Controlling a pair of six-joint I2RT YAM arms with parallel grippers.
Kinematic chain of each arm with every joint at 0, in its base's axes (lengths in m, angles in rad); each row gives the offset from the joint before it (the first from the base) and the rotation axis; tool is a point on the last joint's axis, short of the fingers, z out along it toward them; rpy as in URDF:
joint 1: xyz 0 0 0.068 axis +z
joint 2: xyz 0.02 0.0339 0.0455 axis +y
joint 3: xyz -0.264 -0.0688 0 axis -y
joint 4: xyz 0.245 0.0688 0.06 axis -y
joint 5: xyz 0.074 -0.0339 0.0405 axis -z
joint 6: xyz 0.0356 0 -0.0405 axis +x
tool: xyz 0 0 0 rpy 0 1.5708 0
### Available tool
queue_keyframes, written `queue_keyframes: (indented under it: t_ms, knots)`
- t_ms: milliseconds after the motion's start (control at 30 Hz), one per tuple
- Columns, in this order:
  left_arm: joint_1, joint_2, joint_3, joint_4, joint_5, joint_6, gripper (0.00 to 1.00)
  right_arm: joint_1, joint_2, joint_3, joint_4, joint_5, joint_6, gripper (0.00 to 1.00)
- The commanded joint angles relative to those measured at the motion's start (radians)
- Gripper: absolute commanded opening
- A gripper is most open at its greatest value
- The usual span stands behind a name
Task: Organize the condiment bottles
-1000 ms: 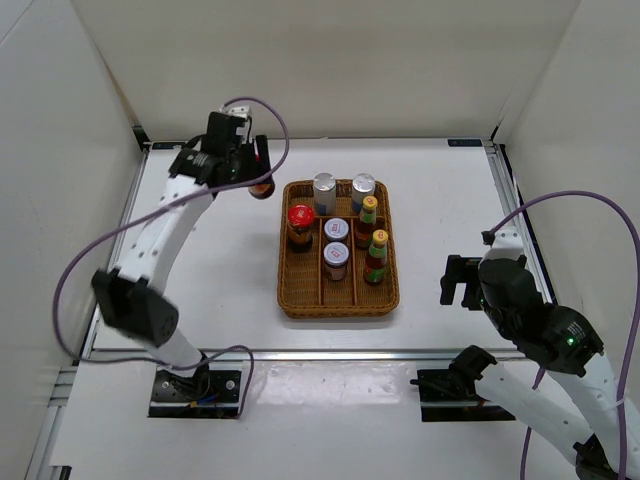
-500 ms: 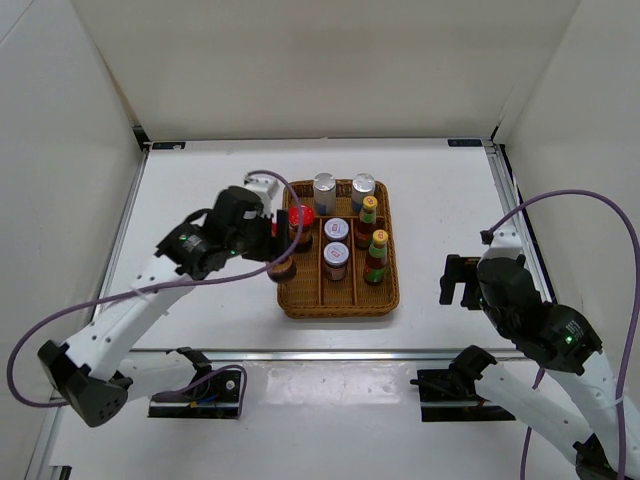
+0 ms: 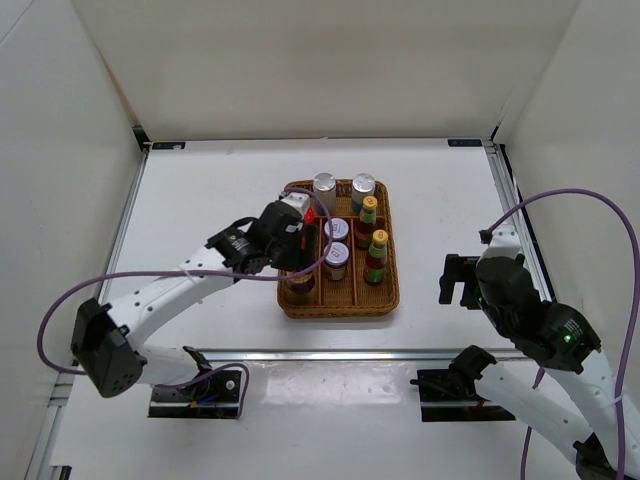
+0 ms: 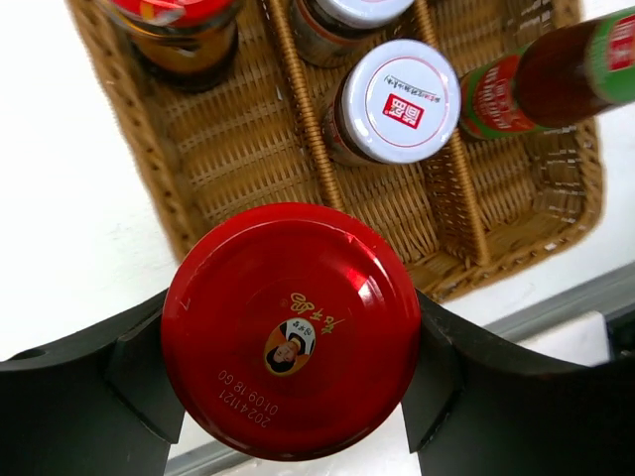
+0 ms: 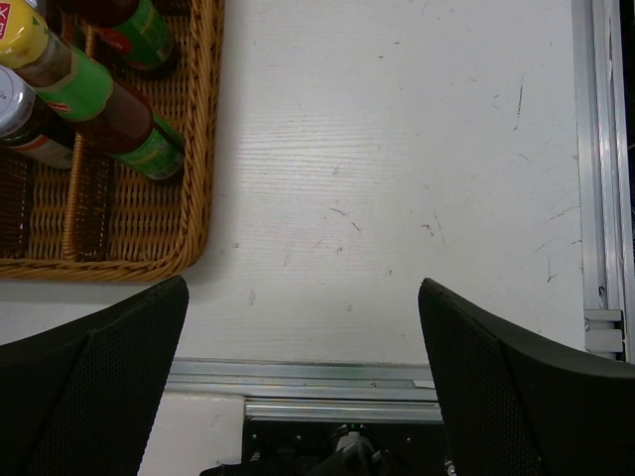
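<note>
- The red-lidded jar (image 4: pixel 291 330), one of the condiment bottles, is at the near end of the left compartment of the wicker tray (image 3: pixel 340 312). Whether its base touches the tray floor already cannot be told.
- The left hand (image 4: pixel 291 362) is clamped on this jar just under the lid, one finger on each side. This probably keeps the jar upright while it goes down between the tray rim and the divider.
- The second red-lidded jar (image 4: pixel 189 50) stands in the same compartment, further from the arms. The free place in front of it seems to be the reason the held jar is brought here: like goes with like.
- The two silver-lidded jars (image 3: pixel 337 243) stand one behind the other in the middle compartment. The two sauce bottles (image 3: pixel 377 256) do the same in the right one, and the two white bottles (image 3: pixel 324 188) stand side by side at the far end.
- The right hand (image 5: pixel 303 297) hangs over the bare table (image 3: pixel 200 200) just beside the near right corner of the tray. Its fingers are wide apart with nothing between them, and it stays out of the way of the left arm.
- The task seems almost finished: only the release of this last jar remains.
</note>
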Motion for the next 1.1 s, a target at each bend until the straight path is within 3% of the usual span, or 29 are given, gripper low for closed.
queue_keyframes:
  t_ms: [0,133,233,267,367,400,500,733,900,1067]
  knots:
    - [-0.028,0.018,0.007,0.128,-0.052,-0.034,0.11,0.006,-0.011,0.001,0.037,0.006,-0.015,1.0]
    - [-0.037,0.053,-0.018,0.138,-0.113,-0.056,0.11,0.006,-0.011,0.001,0.037,0.006,-0.015,1.0]
    - [-0.037,0.064,-0.042,0.162,-0.123,-0.066,0.23,0.006,-0.011,0.001,0.037,0.006,-0.015,1.0]
    - [-0.037,0.077,-0.054,0.173,-0.123,-0.066,0.36,0.006,-0.011,0.001,0.037,0.006,-0.015,1.0]
    - [-0.037,0.108,-0.065,0.182,-0.133,-0.066,0.51,0.006,-0.011,0.001,0.037,0.006,-0.015,1.0]
    - [-0.037,0.108,-0.065,0.182,-0.145,-0.066,0.7,0.006,-0.011,0.001,0.037,0.006,-0.015,1.0]
    - [-0.037,0.117,-0.056,0.182,-0.146,-0.082,1.0,0.006,-0.011,-0.008,0.037,0.006,-0.015,1.0]
    - [-0.037,0.001,0.07,0.064,-0.17,-0.027,1.0,0.006,0.018,-0.028,0.056,-0.014,-0.036,1.0]
    - [-0.037,-0.176,0.177,-0.049,-0.346,0.081,1.0,0.036,0.075,-0.028,0.068,-0.063,-0.062,1.0]
    - [-0.028,-0.444,0.076,-0.039,-0.651,0.225,1.0,0.086,0.065,-0.039,0.091,-0.09,-0.082,1.0]
